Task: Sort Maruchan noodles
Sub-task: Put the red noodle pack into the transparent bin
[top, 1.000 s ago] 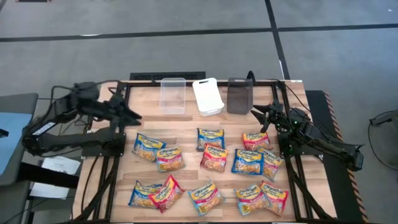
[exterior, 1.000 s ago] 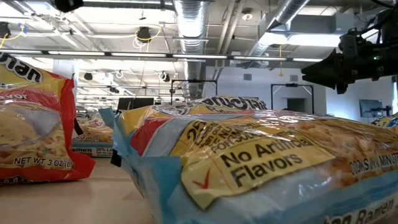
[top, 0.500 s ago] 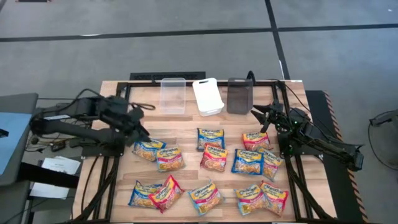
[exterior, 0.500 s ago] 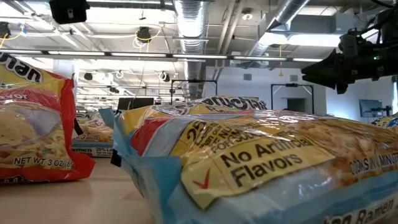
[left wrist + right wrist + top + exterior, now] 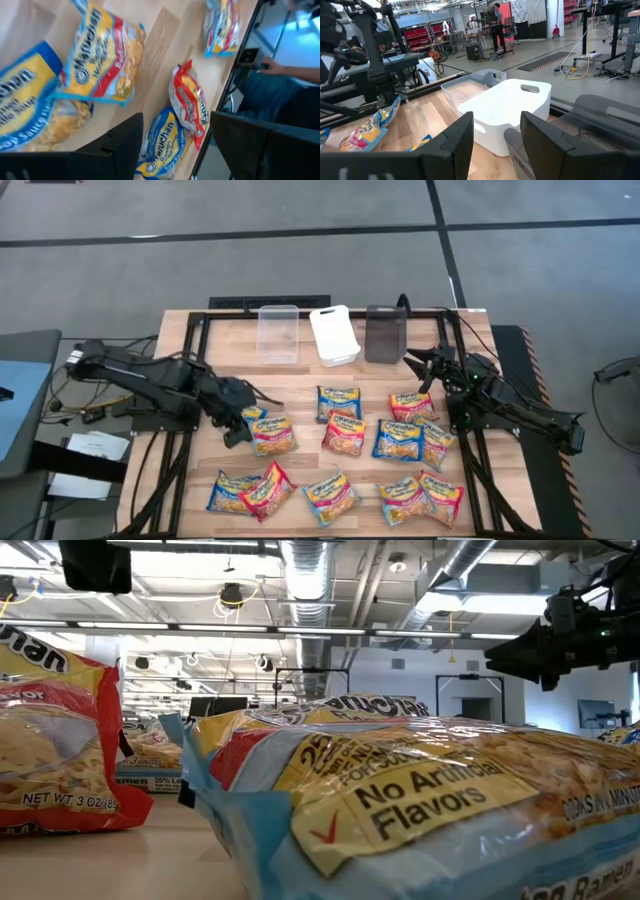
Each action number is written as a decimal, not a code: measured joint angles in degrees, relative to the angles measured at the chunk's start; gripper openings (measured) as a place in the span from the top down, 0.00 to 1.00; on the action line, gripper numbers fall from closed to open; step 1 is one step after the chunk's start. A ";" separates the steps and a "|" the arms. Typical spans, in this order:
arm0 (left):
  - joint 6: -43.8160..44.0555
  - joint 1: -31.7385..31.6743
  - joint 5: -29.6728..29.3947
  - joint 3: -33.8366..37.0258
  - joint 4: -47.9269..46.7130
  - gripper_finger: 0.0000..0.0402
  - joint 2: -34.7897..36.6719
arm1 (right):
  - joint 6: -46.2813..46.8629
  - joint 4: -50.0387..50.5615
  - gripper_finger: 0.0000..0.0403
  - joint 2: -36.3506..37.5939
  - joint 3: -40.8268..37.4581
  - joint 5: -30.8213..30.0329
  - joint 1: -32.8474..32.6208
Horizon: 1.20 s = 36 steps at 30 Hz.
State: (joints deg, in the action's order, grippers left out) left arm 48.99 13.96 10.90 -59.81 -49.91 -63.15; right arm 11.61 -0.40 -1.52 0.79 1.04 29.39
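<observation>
Over the left-hand cluster of packets, the left gripper (image 5: 237, 423) hangs with its fingers spread apart and holding nothing, its arm stretched low from the table's left edge. Two packets (image 5: 258, 427) overlap below it, so I judge one closing could pinch both or push one aside. Other Maruchan noodles (image 5: 345, 432) lie scattered before the three bins (image 5: 334, 332). Near the dark bin, the right gripper (image 5: 418, 367) waits, open and empty.

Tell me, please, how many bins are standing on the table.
3, in a row along the far edge of the table: a clear bin on the left side, a white bin in the middle, and a dark bin on the right side. None appears hidden.
</observation>
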 joint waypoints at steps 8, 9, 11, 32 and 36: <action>4.14 4.26 0.65 0.00 1.92 0.45 -7.41 | 0.00 0.00 0.54 0.00 0.01 0.00 0.00; 4.77 4.75 0.72 0.00 1.94 0.45 -8.23 | 0.00 0.00 0.54 0.00 0.01 0.00 0.01; 5.67 5.70 1.05 0.00 2.12 0.45 -9.91 | 0.01 0.00 0.54 0.00 0.01 0.00 0.02; 10.91 10.78 6.82 0.02 15.20 0.45 -21.40 | -0.01 0.00 0.54 0.00 -0.01 0.00 0.02; 11.83 10.90 5.32 0.02 15.30 0.45 -21.36 | -0.01 0.00 0.54 0.00 0.01 0.00 0.00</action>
State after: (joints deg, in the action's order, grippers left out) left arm 60.82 24.86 16.21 -59.79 -34.61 -84.51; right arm 11.60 -0.40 -1.52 0.80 1.04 29.39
